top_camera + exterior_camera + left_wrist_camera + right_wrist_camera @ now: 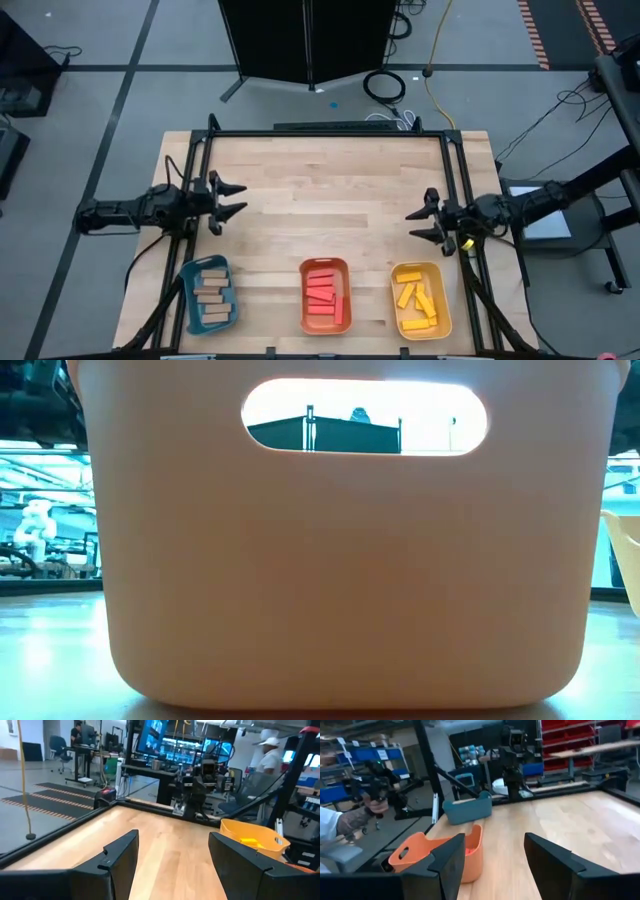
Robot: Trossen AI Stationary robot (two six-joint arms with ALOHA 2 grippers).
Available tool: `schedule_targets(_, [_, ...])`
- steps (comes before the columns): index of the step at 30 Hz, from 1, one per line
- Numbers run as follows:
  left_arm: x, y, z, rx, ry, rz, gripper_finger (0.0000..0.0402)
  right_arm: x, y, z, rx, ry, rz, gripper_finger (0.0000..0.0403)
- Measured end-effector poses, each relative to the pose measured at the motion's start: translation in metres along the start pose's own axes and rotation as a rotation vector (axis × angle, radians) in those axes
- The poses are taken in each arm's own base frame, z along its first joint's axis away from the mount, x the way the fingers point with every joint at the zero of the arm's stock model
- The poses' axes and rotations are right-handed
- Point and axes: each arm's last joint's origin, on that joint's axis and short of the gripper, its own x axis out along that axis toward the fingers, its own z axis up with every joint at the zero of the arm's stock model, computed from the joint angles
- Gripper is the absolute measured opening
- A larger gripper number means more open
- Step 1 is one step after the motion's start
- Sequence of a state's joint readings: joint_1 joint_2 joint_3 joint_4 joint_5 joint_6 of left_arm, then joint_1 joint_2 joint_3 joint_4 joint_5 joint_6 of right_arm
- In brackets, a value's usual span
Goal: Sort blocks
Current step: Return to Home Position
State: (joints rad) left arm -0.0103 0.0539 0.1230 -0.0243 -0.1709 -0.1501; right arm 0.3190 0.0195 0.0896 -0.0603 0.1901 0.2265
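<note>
Three trays stand along the table's near edge. The blue tray [208,294] holds tan wooden blocks [211,292]. Red blocks [322,294] lie in the orange tray [326,296], and yellow blocks [416,300] in the yellow tray [420,299]. My left gripper [236,198] is at the table's left edge, open, pointing level toward the right, with nothing between its fingers [117,857]. At the right edge my right gripper [415,224] is open too, pointing level toward the left, and holds nothing. In the low view the orange tray's wall [340,560] fills the picture.
A black frame [325,132] runs round the table's far and side edges. Bare wood [330,200] lies between the two grippers. A person's arm [350,822] with a hand-held device shows beyond the table in the right wrist view; other people [270,755] stand farther off in the room.
</note>
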Motion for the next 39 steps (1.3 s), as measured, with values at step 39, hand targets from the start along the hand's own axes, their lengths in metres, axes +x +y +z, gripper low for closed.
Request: schedule_targets(39, [0.007, 0.011, -0.033, 0.194, 0.058, 0.021, 0.0235, 0.013, -0.017, -0.024, -0.233, 0.106, -0.003, 0.0199])
